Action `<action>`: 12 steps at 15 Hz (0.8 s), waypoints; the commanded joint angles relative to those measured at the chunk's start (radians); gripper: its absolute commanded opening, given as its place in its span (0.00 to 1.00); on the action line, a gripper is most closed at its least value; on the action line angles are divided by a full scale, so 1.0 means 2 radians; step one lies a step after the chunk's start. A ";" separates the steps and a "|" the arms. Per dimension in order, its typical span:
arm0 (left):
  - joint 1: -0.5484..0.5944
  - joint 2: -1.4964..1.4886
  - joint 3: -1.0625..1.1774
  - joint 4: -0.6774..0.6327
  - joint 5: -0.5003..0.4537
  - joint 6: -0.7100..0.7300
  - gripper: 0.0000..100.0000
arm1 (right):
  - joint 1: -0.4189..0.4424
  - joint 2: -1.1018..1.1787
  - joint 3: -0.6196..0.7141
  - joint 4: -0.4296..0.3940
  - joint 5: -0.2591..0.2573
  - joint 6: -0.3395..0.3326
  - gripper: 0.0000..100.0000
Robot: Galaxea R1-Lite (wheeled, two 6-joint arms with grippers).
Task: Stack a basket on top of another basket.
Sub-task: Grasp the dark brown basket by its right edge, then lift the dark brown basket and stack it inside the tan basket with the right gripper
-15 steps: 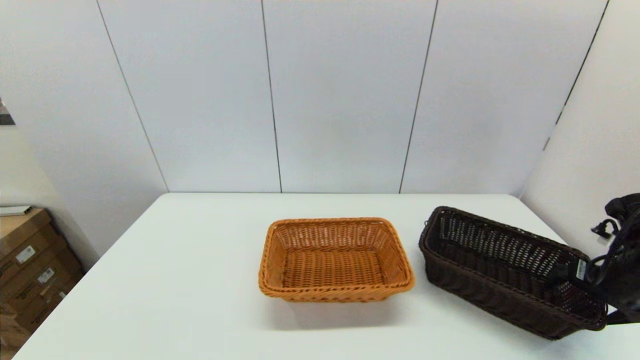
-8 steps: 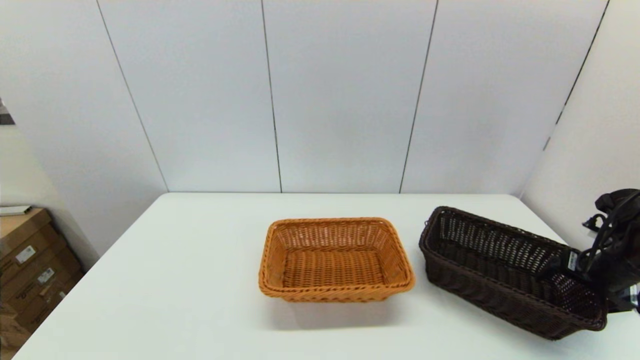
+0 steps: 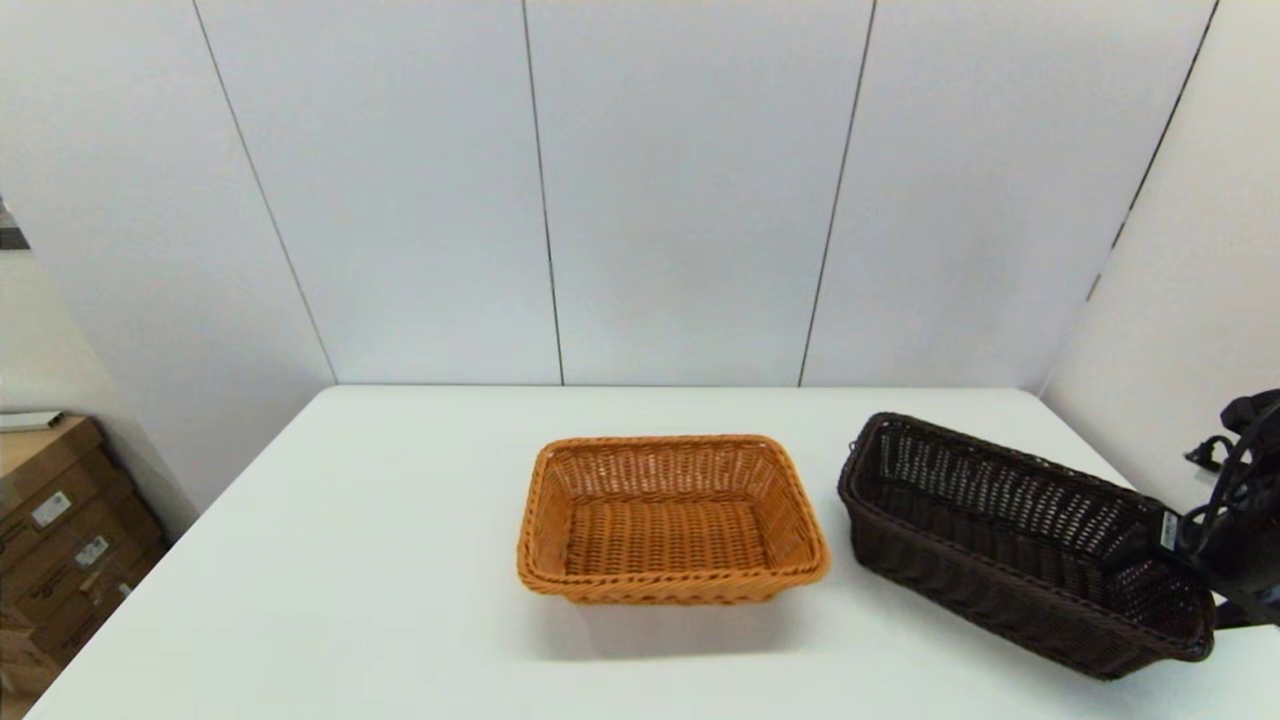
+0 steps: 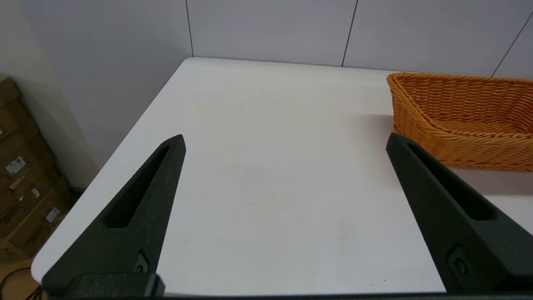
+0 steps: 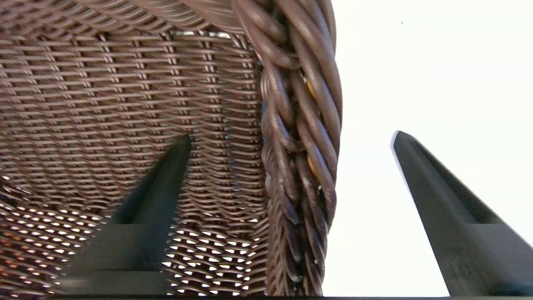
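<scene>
The dark brown basket (image 3: 1000, 590) sits at the table's right side, its long side angled toward the front right. My right gripper (image 3: 1150, 545) is open at its near right end. In the right wrist view the braided rim (image 5: 300, 125) runs between the fingers of the right gripper (image 5: 291, 135), one finger inside the basket and one outside. The orange-tan basket (image 3: 670, 520) stands upright at the table's middle, apart from the dark one. My left gripper (image 4: 285, 136) hangs open over bare table, left of the orange-tan basket (image 4: 458, 125), holding nothing.
The white table (image 3: 400, 560) meets a panelled wall at the back and a side wall close on the right. Cardboard boxes (image 3: 60, 520) are stacked on the floor beyond the table's left edge.
My right arm rose slightly and came back down at the dark basket's right end. Neither basket has moved.
</scene>
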 commanded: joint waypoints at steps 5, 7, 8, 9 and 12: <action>0.000 0.001 0.000 0.000 0.000 -0.001 1.00 | -0.006 -0.006 0.011 0.003 0.037 -0.005 0.00; 0.000 0.001 0.000 0.000 0.000 -0.001 1.00 | -0.010 -0.014 0.009 0.003 0.038 -0.004 0.00; 0.000 0.001 0.000 0.000 0.000 -0.001 1.00 | -0.010 -0.018 0.007 0.003 0.044 -0.003 0.00; 0.000 0.001 0.000 0.000 0.000 -0.001 1.00 | -0.010 -0.025 0.007 0.003 0.049 -0.002 0.00; 0.000 0.001 0.000 0.000 0.000 -0.001 1.00 | -0.029 -0.063 -0.026 0.041 0.053 -0.003 0.00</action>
